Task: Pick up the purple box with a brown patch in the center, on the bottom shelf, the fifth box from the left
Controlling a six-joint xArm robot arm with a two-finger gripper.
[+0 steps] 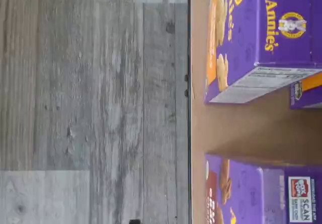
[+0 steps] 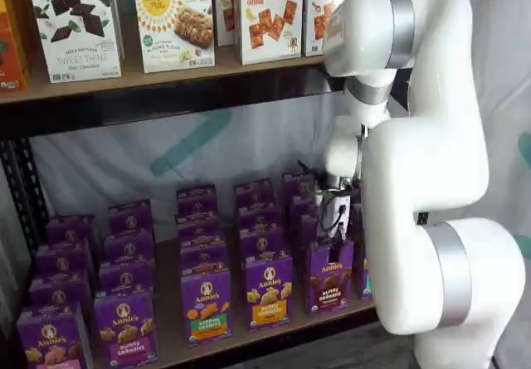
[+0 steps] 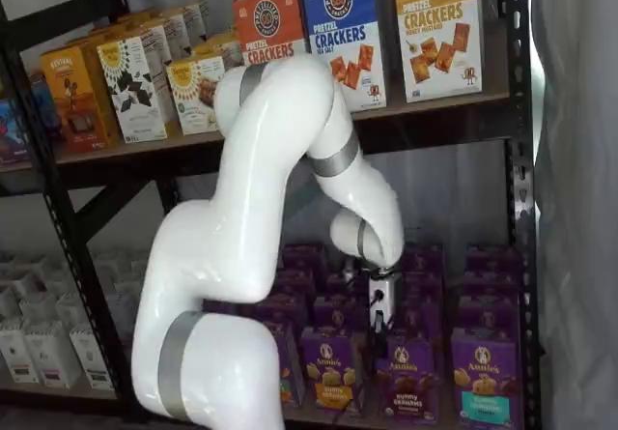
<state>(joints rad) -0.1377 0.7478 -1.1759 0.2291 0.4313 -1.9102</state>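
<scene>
Wrist view first: just grey floor, the edge of the bottom shelf [image 1: 201, 123] and a couple of purple cartons, nothing grabbed. In a shelf view the gripper [image 2: 336, 220] hangs low over the front row, right above the purple box [image 2: 330, 276], which sits untouched at the board's front edge. In the other shelf view the fingers [image 3: 379, 331] look spread wide and empty. So I'd say: approach mostly done, grab and lift left.
</scene>
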